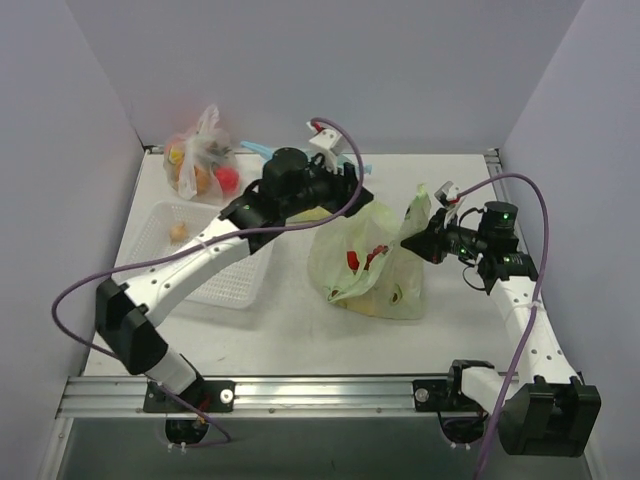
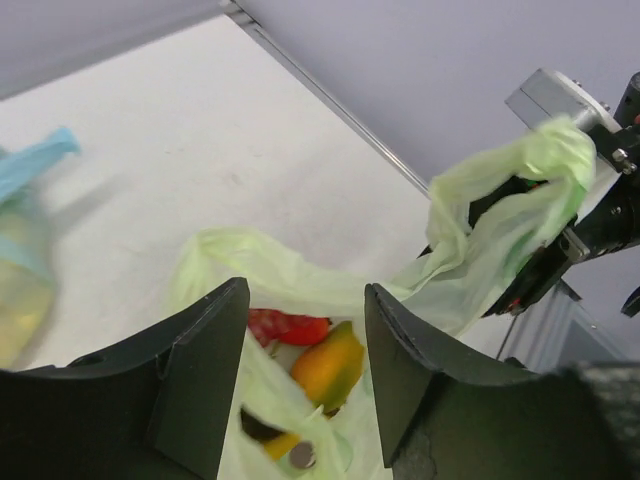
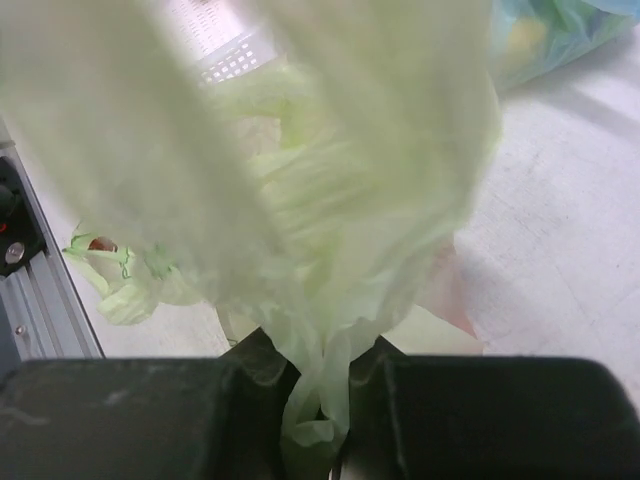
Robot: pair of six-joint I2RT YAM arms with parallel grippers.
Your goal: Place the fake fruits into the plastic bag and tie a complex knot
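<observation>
The pale green plastic bag [image 1: 375, 272] lies mid-table, its mouth gaping. Inside it I see fake fruits: a red piece [image 2: 290, 327], an orange-yellow one [image 2: 328, 365] and red bits [image 1: 360, 257]. My left gripper [image 1: 352, 203] hovers over the bag's far left rim, and the left wrist view shows it [image 2: 305, 335] open, looking down into the bag with nothing between its fingers. My right gripper [image 1: 409, 241] is at the bag's right side. It [image 3: 325, 385] is shut on a bunched handle of the bag [image 3: 330, 300], which it holds up as a loop [image 2: 520, 170].
A white mesh basket [image 1: 215, 275] with one small orange fruit [image 1: 178, 232] stands at the left. Behind it sits a clear bag of fruit [image 1: 200, 165]. A light blue bag [image 2: 25, 210] lies behind the left arm. Walls close in the back and sides, and a metal rail [image 1: 320, 392] runs along the front.
</observation>
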